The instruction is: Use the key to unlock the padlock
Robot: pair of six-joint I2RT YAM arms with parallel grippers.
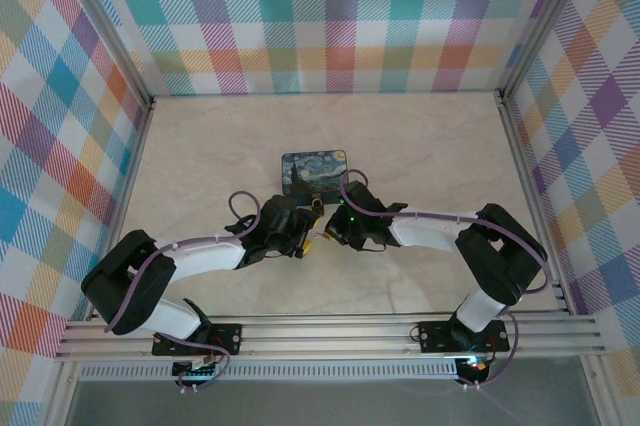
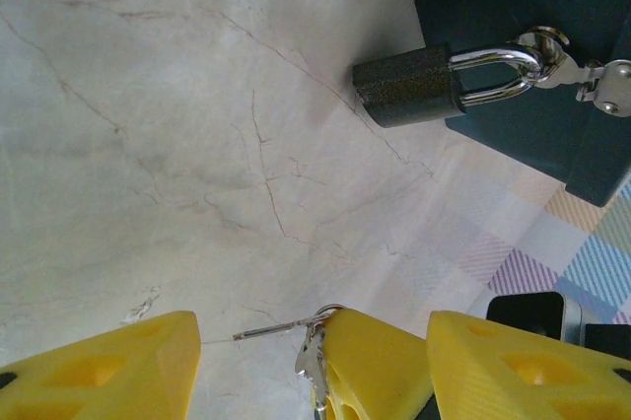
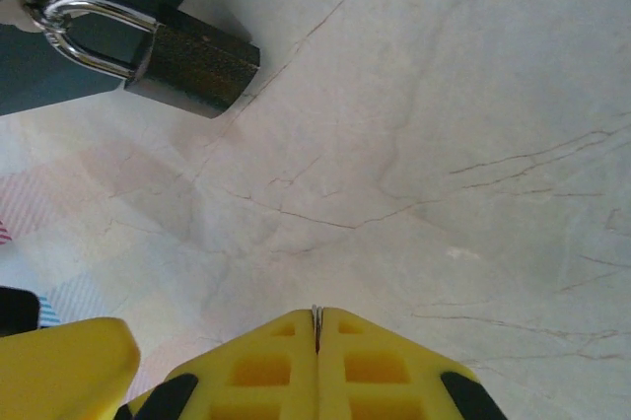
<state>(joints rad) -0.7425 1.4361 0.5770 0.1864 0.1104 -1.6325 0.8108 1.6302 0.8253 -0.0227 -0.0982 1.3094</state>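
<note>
Marbled beige tabletop [image 1: 420, 146], plaid walls [image 1: 340, 16] | left pincer [image 1: 302, 236] parted | right pincer [image 3: 317, 326] pinching key [image 2: 312, 366]

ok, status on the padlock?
Left tool open, close beside right tool. Right tool shut on key. Padlock shackle closed through hasp of Starry Night box, key not inserted. Nothing between key and padlock.

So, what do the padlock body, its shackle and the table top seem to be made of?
Padlock body: probably metal with a dark, grainy matt coating; it looks speckled and dull. Shackle: bright polished metal, likely steel, with mirror-like highlights. Table top: pale marble look with thin brown veins, though it may be a printed laminate.
</note>
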